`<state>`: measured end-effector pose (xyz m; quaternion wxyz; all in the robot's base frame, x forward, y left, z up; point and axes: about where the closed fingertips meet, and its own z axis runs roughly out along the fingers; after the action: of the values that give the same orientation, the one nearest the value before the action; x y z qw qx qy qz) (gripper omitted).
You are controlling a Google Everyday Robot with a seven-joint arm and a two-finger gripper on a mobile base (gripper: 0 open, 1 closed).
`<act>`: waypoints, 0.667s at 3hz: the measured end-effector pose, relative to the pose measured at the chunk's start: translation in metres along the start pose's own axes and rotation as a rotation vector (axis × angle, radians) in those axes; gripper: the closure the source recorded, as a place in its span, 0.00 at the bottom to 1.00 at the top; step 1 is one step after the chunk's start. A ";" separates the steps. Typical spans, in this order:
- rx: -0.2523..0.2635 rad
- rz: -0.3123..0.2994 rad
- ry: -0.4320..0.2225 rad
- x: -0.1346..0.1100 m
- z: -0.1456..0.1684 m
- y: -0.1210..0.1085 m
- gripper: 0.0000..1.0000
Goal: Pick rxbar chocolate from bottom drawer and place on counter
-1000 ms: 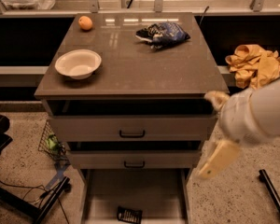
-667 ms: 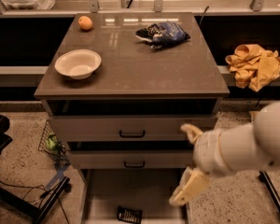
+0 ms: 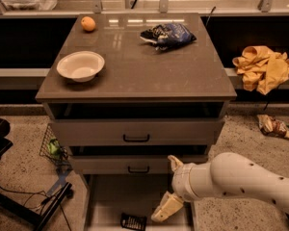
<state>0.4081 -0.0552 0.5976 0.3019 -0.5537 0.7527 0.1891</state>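
The gripper (image 3: pixel 163 188), its two fingers spread apart, hangs low over the open bottom drawer (image 3: pixel 111 198) just right of the rxbar chocolate (image 3: pixel 133 221), which lies flat on the drawer's pale floor, while above on the counter (image 3: pixel 135 76) sit a white bowl (image 3: pixel 80 65), an orange (image 3: pixel 88 23) and a dark-blue chip bag (image 3: pixel 167 34).

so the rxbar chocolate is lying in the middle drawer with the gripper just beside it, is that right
Not quite. The camera view shows the rxbar chocolate lying on the pale floor of the open bottom drawer, not in the middle one. The rest holds: the gripper is just beside it, over that drawer, with its fingers spread open.
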 end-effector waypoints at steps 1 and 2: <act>0.105 0.019 0.034 0.008 0.029 -0.042 0.00; 0.170 0.016 0.014 -0.007 0.040 -0.067 0.00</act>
<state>0.4827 -0.0466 0.5760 0.3409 -0.5213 0.7726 0.1228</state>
